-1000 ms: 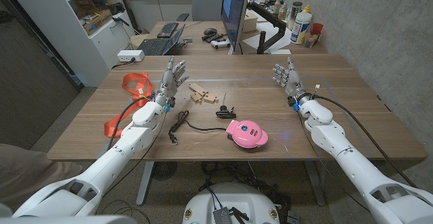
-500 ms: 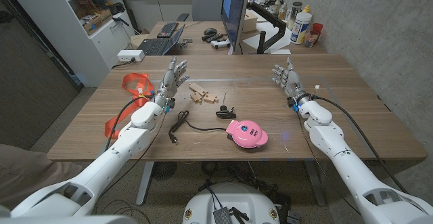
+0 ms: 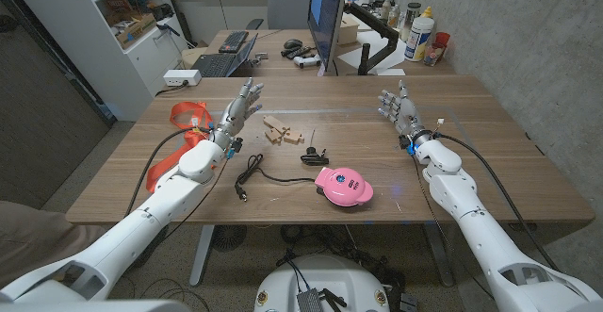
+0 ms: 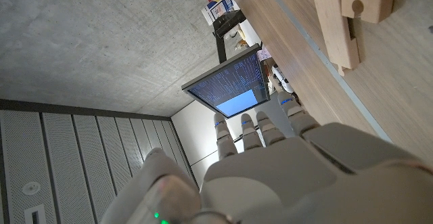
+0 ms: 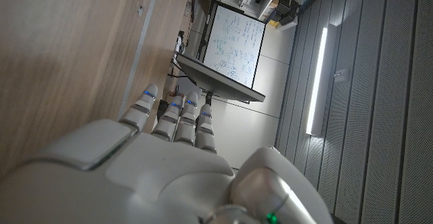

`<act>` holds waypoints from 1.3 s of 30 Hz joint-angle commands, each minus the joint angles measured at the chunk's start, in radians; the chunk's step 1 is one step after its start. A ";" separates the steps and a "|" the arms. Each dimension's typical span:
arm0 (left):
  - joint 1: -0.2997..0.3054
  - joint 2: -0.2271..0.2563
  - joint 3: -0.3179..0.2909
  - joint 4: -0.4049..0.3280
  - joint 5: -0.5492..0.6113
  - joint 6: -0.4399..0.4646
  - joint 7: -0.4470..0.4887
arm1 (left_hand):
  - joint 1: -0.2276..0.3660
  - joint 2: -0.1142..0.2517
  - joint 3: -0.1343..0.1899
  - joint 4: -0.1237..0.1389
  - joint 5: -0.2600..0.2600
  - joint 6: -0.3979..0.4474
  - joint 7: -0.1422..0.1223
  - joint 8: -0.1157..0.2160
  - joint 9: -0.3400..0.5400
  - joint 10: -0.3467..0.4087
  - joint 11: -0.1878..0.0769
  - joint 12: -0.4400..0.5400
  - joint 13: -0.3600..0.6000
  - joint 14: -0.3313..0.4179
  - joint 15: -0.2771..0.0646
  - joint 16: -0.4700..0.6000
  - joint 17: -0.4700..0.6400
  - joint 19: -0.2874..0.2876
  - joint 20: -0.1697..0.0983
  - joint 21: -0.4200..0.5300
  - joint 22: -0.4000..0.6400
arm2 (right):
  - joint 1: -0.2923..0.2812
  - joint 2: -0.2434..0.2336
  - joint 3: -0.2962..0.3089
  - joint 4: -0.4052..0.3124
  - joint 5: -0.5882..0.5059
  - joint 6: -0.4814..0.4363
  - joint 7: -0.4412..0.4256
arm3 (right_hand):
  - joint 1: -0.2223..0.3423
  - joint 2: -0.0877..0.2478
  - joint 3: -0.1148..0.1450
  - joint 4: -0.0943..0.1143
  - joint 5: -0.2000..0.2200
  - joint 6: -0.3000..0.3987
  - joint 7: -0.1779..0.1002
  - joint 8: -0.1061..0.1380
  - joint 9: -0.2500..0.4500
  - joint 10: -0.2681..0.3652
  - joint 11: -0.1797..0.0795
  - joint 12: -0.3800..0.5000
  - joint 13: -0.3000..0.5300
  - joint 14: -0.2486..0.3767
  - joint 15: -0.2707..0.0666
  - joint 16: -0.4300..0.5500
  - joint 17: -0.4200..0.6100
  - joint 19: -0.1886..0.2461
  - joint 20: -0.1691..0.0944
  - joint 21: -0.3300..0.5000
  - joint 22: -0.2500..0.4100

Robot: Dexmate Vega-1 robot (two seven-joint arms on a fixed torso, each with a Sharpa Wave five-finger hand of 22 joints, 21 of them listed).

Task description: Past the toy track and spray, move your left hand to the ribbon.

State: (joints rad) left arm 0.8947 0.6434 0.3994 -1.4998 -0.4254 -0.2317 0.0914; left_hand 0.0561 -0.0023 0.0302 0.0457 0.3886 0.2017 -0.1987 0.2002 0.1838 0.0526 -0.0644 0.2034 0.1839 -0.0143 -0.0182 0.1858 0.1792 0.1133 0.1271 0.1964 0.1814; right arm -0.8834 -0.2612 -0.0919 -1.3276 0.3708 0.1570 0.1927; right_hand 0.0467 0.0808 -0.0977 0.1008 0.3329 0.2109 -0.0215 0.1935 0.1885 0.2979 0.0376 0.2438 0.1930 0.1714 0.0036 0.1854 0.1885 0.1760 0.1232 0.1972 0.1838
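We see the left hand [image 3: 242, 104] raised over the table [image 3: 490, 161] with its fingers spread and nothing in them, released because the task asks only for a reach, not a grasp. The orange ribbon [image 3: 187, 119] lies near the table's left edge, just beside that arm and partly behind it, so we judge the reach unfinished. The wooden toy track [image 3: 279, 132] sits apart on the hand's inner side. We cannot pick out a spray among the small dark items near the pink round case [image 3: 343, 185]. The right hand [image 3: 399, 107] waits, fingers apart and empty, well away on the right
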 commanded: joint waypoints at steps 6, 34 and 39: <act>0.059 0.068 -0.007 -0.135 0.077 0.058 0.081 | 0.014 0.000 -0.001 -0.001 0.005 0.001 -0.002 0.000 0.005 0.003 -0.008 0.001 0.003 -0.009 -0.003 -0.002 0.004 -0.006 -0.003 0.000 0.002 | 0.011 0.026 0.028 0.011 -0.029 -0.011 0.025 | 0.003 0.023 0.000 0.006 0.007 0.000 -0.001 -0.001 0.002 0.000 0.001 0.000 0.003 -0.001 0.004 0.004 0.005 -0.001 0.003 0.003 0.002; 0.159 0.137 -0.034 -0.348 0.207 0.295 0.285 | 0.087 0.034 0.035 -0.038 0.007 0.034 0.009 0.011 0.005 0.019 -0.009 0.004 0.003 -0.019 -0.003 0.001 0.001 -0.016 -0.007 0.000 0.001 | 0.023 0.031 0.042 0.045 -0.034 0.001 0.045 | 0.005 0.024 0.001 0.005 0.007 0.001 -0.001 0.000 0.002 0.000 0.002 -0.001 0.003 -0.002 0.003 0.005 0.004 -0.004 0.004 0.003 0.002; 0.176 0.132 -0.045 -0.378 0.198 0.327 0.307 | 0.092 0.035 0.037 -0.041 0.006 0.034 0.009 0.011 0.005 0.021 -0.009 0.004 0.003 -0.020 -0.003 0.001 0.001 -0.016 -0.007 0.000 0.001 | 0.014 0.029 0.045 0.037 -0.034 -0.006 0.044 | 0.006 0.024 0.002 0.005 0.007 0.001 0.000 0.001 0.002 0.000 0.000 -0.001 0.003 -0.003 0.003 0.005 0.004 -0.003 0.004 0.003 0.002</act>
State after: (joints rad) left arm 1.0369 0.7661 0.3665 -1.8060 -0.2538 0.0127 0.3334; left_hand 0.1351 0.0319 0.0661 0.0098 0.3921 0.2289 -0.1859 0.2079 0.1836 0.0657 -0.0696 0.2033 0.1837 -0.0260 -0.0198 0.1857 0.1790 0.1011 0.1179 0.1964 0.1816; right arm -0.8581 -0.2302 -0.0535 -1.2861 0.3346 0.1545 0.2321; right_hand 0.0467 0.0808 -0.0977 0.1008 0.3364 0.2109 -0.0214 0.1935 0.1883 0.2980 0.0375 0.2438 0.1928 0.1715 0.0034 0.1854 0.1883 0.1722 0.1270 0.1972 0.1836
